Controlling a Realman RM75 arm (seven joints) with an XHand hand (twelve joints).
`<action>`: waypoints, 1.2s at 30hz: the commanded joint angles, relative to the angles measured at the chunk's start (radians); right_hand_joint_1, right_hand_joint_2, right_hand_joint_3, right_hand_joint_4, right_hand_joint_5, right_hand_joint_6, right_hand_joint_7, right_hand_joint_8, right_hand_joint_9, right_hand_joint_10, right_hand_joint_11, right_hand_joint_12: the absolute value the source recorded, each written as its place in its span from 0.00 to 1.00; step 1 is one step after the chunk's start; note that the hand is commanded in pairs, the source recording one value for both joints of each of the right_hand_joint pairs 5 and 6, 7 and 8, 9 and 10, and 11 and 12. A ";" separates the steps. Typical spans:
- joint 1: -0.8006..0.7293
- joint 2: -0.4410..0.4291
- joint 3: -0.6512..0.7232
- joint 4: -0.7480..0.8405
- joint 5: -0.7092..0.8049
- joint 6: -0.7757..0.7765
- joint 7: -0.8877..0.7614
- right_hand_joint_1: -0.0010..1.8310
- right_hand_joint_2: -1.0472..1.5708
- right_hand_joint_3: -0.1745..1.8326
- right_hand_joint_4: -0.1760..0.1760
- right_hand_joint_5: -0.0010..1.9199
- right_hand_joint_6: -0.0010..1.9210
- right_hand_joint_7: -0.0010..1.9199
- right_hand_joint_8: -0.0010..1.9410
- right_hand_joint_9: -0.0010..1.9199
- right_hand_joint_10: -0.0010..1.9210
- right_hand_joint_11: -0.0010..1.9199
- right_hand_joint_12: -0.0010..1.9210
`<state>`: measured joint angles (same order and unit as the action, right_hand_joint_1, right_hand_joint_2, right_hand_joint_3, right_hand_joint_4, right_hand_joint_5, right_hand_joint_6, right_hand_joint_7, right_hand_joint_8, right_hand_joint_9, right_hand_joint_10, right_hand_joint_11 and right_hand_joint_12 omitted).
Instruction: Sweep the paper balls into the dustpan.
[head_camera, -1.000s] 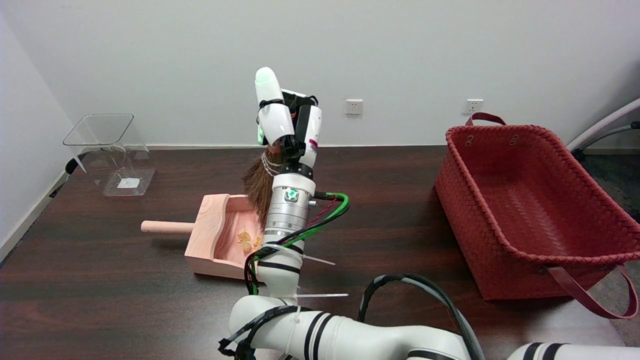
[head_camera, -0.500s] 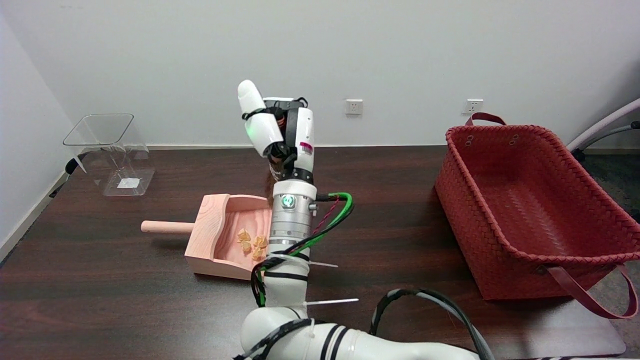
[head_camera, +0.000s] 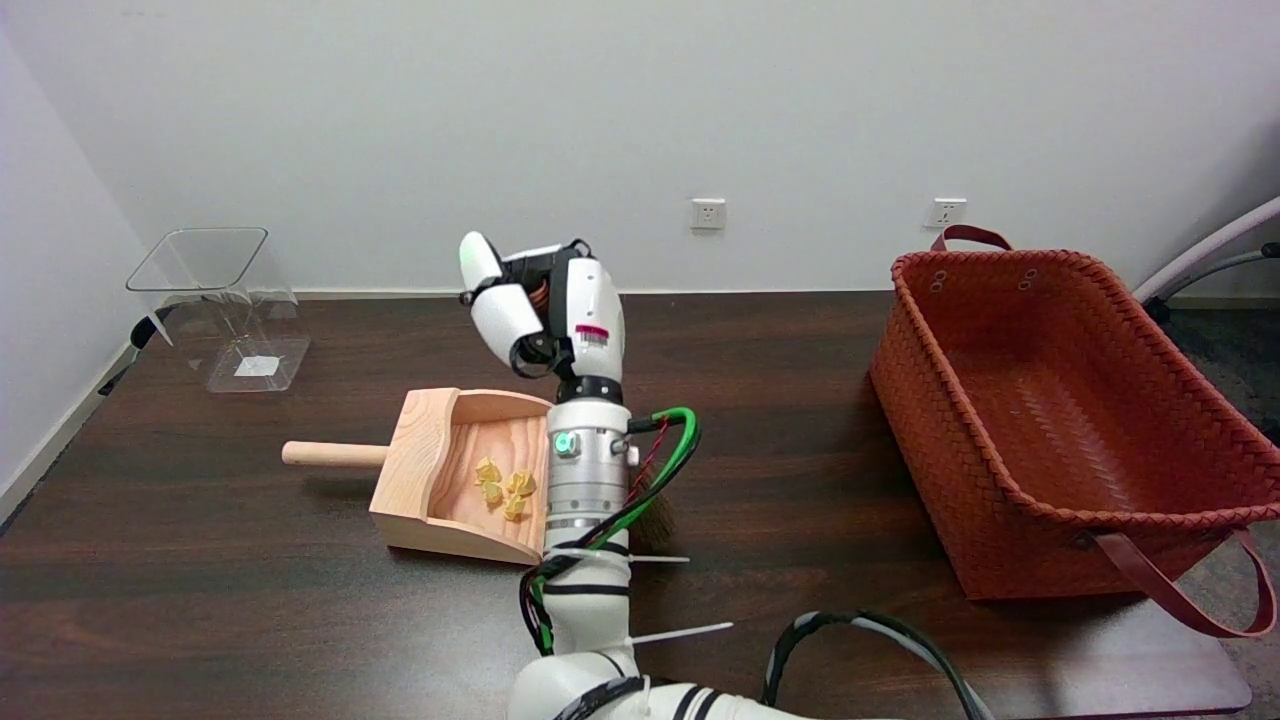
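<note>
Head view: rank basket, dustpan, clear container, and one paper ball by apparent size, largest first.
1. Red woven basket, by far the largest.
2. Wooden dustpan, handle included.
3. Clear container; it sits farther back, so its order against the dustpan is unsure.
4. Paper ball, the smallest.

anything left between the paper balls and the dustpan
Nothing visible: the paper balls already lie inside the dustpan. No ball shows on the table, though the right hand's arm hides the pan's open edge.

My right hand stands above my upright wrist, fingers curled in toward the palm, thumb side left; my forearm rises beneath it.
</note>
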<state>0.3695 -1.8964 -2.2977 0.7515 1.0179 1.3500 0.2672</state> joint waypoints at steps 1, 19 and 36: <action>-0.009 -0.046 -0.006 -0.140 -0.018 0.024 -0.053 0.41 1.00 0.14 0.50 1.00 1.00 1.00 0.99 1.00 1.00 1.00 1.00; 0.133 -0.119 0.032 -0.391 0.033 0.045 0.304 0.37 1.00 0.12 0.50 1.00 1.00 1.00 0.99 1.00 1.00 1.00 1.00; 0.187 -0.129 0.033 -0.325 0.174 0.125 0.626 0.33 1.00 0.09 0.50 1.00 1.00 1.00 0.99 1.00 1.00 1.00 1.00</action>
<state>0.5012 -2.0067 -2.2715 0.4106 1.0761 1.4080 0.6226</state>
